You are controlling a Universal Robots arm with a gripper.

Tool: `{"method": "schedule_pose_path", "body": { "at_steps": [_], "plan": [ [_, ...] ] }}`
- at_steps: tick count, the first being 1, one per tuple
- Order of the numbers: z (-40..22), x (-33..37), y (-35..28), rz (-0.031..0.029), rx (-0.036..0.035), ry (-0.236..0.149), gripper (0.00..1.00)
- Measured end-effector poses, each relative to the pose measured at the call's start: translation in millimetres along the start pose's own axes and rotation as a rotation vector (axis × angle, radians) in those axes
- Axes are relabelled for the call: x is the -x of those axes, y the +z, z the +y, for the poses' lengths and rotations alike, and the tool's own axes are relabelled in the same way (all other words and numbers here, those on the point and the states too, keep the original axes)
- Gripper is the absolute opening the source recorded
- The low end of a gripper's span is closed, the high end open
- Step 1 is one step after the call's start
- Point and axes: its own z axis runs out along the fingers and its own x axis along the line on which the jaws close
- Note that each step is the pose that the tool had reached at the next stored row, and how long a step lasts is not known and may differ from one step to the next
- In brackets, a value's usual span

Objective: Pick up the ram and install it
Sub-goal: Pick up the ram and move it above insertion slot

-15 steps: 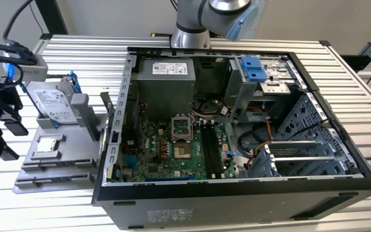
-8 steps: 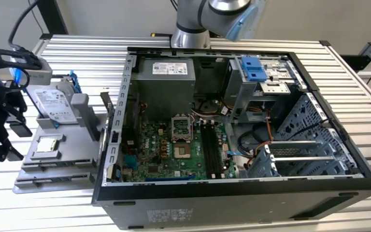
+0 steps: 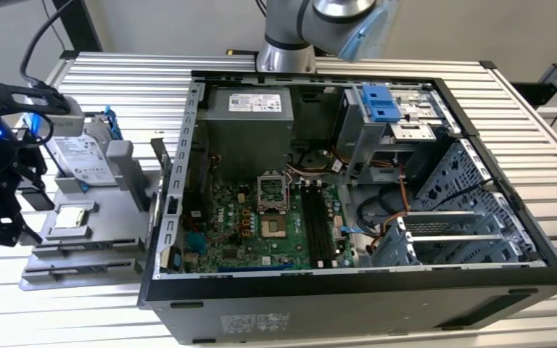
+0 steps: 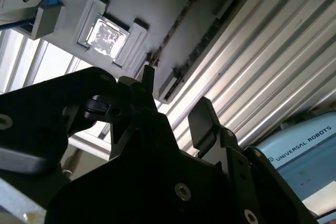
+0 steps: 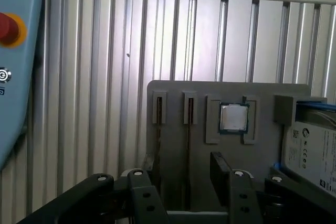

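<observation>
One slatted aluminium table [image 3: 114, 80] carries everything, its ribs running across the exterior view. Lying on its side across the centre and right of that frame is the open computer case [image 3: 356, 293]. With the panel off, the motherboard [image 3: 230, 210] and its black memory slots [image 3: 319, 217] face upward, where an arm can come down on them; those slots look vacant.

At the left of the frame sits a grey parts holder [image 3: 114, 192], seemingly a fixture that keeps each component in a known pose for picking.

In the first wrist view the gripper [image 5: 181, 177] rises from the bottom of the frame, fingers spread apart and clasping nothing. A hard drive [image 5: 310, 150] rests on the holder at the right edge of the frame. A processor chip [image 5: 233, 117] sits in a square recess just right of centre.

Two narrow grooves left of the chip each show a thin dark edge. The one nearer the chip I take to be the ram [image 5: 188, 140], stood on its long edge so its flat faces meet the fingers. It runs down the frame into the gap between them; whether they touch it I cannot tell.
</observation>
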Motion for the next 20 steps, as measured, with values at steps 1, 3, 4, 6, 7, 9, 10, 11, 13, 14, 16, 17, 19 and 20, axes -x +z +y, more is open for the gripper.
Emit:
{"method": "schedule_pose_path", "body": {
  "at_steps": [1, 3, 4, 6, 7, 9, 10, 11, 13, 14, 16, 17, 19, 20],
  "plan": [
    [0.2, 0.0, 1.8, 0.0001, -0.0001, 0.000, 1.00],
    [0.3, -0.1, 5.5, 0.0001, -0.0004, 0.000, 1.00],
    [0.3, -0.5, 7.1, 0.0002, -0.0004, 0.000, 1.00],
    [0.4, -1.7, 9.6, -0.0001, -0.0005, 0.000, 1.00],
    [0.4, -1.7, 10.0, -0.0001, -0.0005, 0.000, 1.00],
    [0.4, -1.8, 10.1, 0.0002, -0.0001, 0.000, 1.00],
    [0.3, -1.7, 10.8, 0.0003, -0.0004, 0.000, 1.00],
    [0.2, -1.8, 12.2, 0.0014, -0.0004, 0.000, 1.00],
    [-0.2, -1.7, 15.7, 0.0016, -0.0003, 0.001, 1.00],
    [-0.3, -1.9, 17.6, 0.0015, -0.0004, 0.001, 1.00],
    [-0.4, -2.1, 21.3, 0.0015, -0.0004, 0.003, 1.00],
    [-0.4, -2.2, 23.0, 0.0016, -0.0003, 0.004, 1.00],
    [-0.6, -2.3, 26.7, 0.0015, -0.0003, 0.004, 1.00],
    [-0.7, -2.7, 28.5, 0.0014, -0.0004, 0.004, 1.00]
  ]
}}
